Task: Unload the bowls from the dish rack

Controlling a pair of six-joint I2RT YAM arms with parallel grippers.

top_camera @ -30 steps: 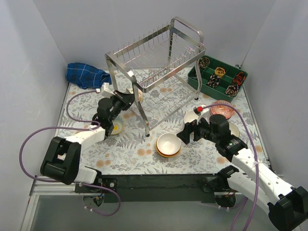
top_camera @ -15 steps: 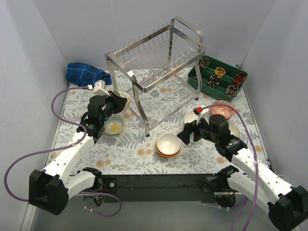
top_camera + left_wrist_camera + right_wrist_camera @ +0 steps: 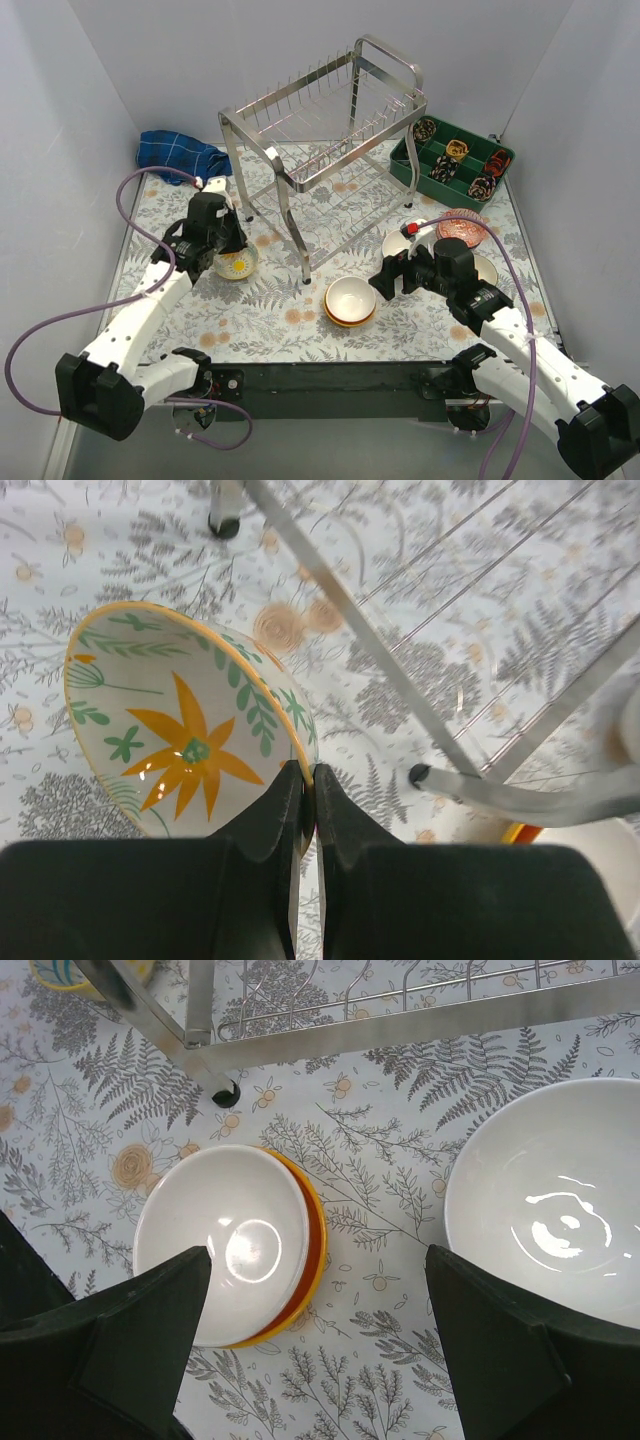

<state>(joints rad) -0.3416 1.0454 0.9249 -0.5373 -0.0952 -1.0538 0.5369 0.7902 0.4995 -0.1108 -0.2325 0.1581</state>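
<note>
Floral bowl (image 3: 180,740) is off the rack (image 3: 320,100), tilted over the table (image 3: 270,310) just left of a front rack leg; left gripper (image 3: 308,775) pinches its rim, jaws nearly together; white bowl (image 3: 225,1240) nests in orange bowl (image 3: 315,1232) before the rack; right gripper (image 3: 318,1270) hangs over them, jaws spread wide, empty; second white bowl (image 3: 550,1210) lies beside.

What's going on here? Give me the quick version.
Two robot arms are unloading bowls from the dish rack, whose tiers look bare. The left gripper is shut on the rim of a flower-painted bowl, holding it tilted just left of the rack. The right gripper hangs open above a nested white bowl sitting in an orange bowl, with a second white bowl beside them on the table.
</note>
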